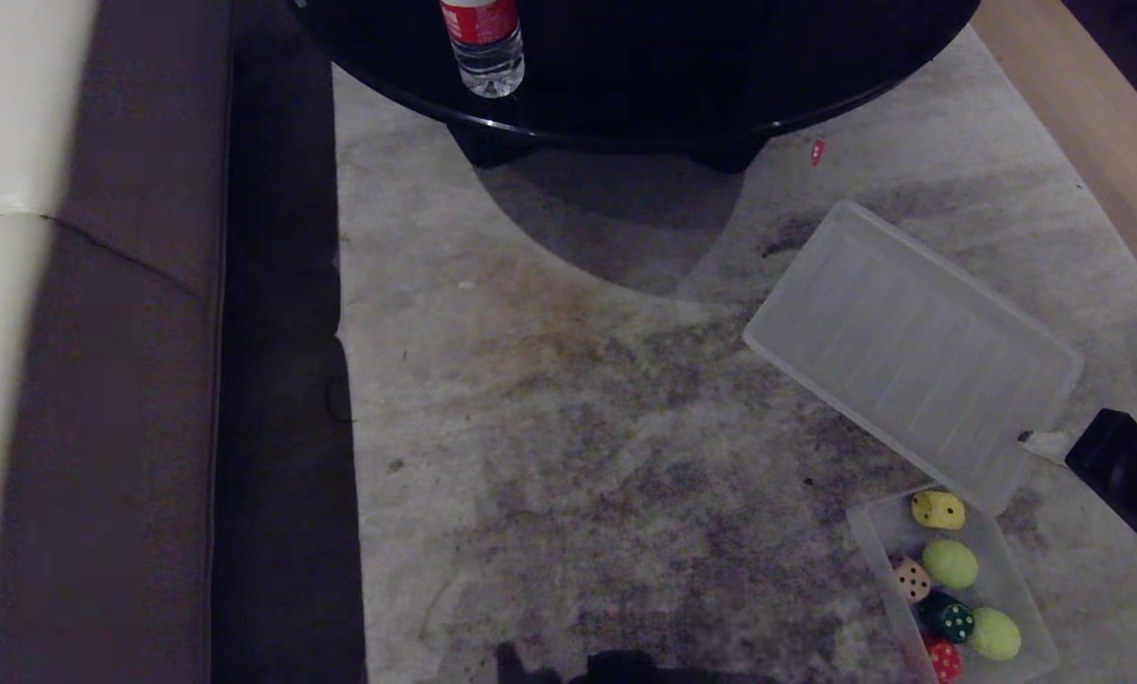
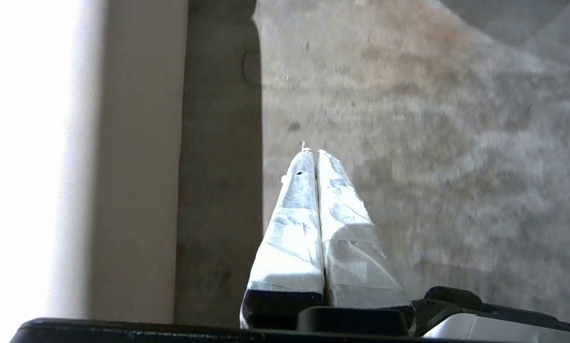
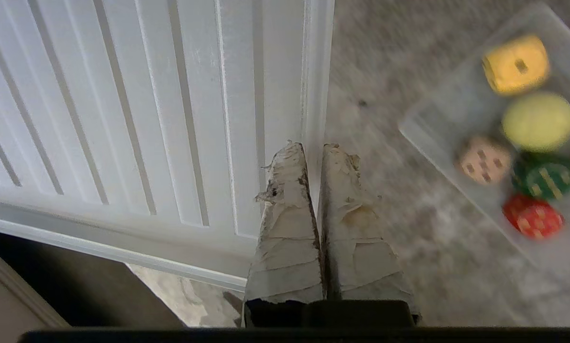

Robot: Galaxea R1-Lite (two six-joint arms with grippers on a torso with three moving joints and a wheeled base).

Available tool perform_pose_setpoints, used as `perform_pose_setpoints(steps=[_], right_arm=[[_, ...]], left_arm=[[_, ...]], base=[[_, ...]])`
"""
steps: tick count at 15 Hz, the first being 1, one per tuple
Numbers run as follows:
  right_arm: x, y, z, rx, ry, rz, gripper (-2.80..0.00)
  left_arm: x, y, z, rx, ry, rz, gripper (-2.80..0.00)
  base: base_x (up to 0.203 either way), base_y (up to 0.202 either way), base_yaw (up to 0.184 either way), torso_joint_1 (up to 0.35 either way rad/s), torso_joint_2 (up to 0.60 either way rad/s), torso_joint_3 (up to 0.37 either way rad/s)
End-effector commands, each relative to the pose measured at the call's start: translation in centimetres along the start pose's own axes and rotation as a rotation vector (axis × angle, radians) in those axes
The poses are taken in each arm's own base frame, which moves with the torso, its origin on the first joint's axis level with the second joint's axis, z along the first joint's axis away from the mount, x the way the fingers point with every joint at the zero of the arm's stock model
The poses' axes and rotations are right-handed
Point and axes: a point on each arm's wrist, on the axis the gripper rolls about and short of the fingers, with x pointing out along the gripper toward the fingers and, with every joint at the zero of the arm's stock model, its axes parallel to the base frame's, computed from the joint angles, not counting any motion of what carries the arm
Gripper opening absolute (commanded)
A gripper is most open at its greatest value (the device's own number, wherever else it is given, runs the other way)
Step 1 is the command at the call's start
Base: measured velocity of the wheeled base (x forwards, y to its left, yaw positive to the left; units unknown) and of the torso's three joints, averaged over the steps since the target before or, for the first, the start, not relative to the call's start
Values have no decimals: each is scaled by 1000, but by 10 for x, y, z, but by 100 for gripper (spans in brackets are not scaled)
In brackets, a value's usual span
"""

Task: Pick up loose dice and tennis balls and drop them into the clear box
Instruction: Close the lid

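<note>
Clear box [image 1: 1016, 579] seen on the carpet at lower right, holding four dice [image 1: 938, 510] and two tennis balls [image 1: 950, 563]. Ribbed lid [image 1: 910, 351] raised just beside it, its edge pinched by the right gripper [image 3: 314, 148], fingers closed on it. Bottle [image 1: 484, 43] noted on black table [image 1: 682, 85]. Left gripper [image 2: 313, 151] closed, empty, near the sofa [image 2: 137, 157].

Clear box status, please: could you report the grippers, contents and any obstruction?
Right gripper shut on ribbed translucent lid edge; left gripper shut, empty. Shallow clear plastic box holds four dice, two tennis balls. Nothing in the way.
</note>
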Motion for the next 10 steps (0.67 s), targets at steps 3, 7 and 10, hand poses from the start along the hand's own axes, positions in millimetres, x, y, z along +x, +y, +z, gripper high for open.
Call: perform_pose_setpoints(steps=[3,7,10], right_arm=[[0,0,0,4,1,1,-280],[0,0,-1,3,3,1,-280],[0,-1,-1,4,2,-1,-280]], left_arm=[[0,0,0,-1,0,0,-280],[0,0,0,-1,1,-1,-280],[0,0,0,-1,0,0,-280]], base=[[-184,0,-2,3,0,1],[-183,0,0,2,5,2],[-184,0,1,2,0,1]])
